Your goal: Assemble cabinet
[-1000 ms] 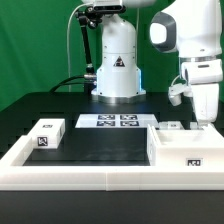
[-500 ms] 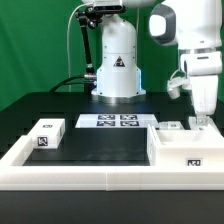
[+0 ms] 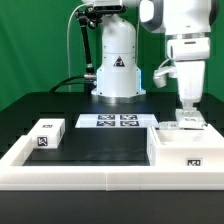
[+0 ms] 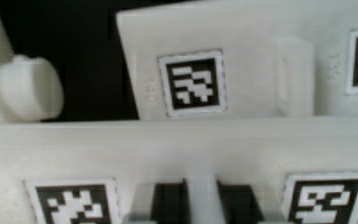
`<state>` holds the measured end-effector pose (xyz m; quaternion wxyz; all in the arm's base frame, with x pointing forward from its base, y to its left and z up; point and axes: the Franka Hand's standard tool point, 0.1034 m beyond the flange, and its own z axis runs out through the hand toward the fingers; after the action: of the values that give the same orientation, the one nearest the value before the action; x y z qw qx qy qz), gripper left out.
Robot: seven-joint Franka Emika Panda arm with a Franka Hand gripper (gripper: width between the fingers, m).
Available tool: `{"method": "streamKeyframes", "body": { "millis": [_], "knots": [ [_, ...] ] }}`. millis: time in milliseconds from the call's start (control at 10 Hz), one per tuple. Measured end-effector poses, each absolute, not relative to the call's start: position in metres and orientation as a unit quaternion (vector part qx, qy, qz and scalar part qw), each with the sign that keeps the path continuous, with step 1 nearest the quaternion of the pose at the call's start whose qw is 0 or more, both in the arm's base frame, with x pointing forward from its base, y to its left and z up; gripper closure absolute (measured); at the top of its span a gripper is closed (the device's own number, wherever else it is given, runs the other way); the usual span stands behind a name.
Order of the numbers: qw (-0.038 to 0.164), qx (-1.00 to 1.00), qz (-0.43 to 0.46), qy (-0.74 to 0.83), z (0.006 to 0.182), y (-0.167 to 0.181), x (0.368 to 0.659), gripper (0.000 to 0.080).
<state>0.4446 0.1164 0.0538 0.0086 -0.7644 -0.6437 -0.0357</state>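
the tool (image 3: 188, 116) hangs fingers-down at about 3 o'clock in the exterior view, directly over the back edge of the cabinet's large box (image 3: 185, 152). a white tagged part hangs from the fingers at that back edge. so the task's thing hangs straight below the tool, with no sideways offset that i can make out, and the coming move looks to me like a plain vertical one.

the fingers appear close together and grip the part. the wrist view shows only tagged white faces (image 4: 208, 72) close under the camera and a rounded white knob (image 4: 16, 88) beside them.

the large box stands on the black desk (image 3: 100, 150) with its long axis running from 9 to 3 o'clock. a loose tagged block (image 3: 46, 134) lies well apart at about 9 o'clock, far from the single arm. the marker board (image 3: 115, 121) lies between them, toward 12 o'clock.
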Motion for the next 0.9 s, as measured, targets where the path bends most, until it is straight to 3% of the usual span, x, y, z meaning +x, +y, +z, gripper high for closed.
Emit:
{"method": "streamKeyframes", "body": {
  "millis": [900],
  "knots": [
    [0.010, -0.759, -0.037, -0.650, 0.0527, 0.1185, 0.4476, 0.0729]
  ]
}}
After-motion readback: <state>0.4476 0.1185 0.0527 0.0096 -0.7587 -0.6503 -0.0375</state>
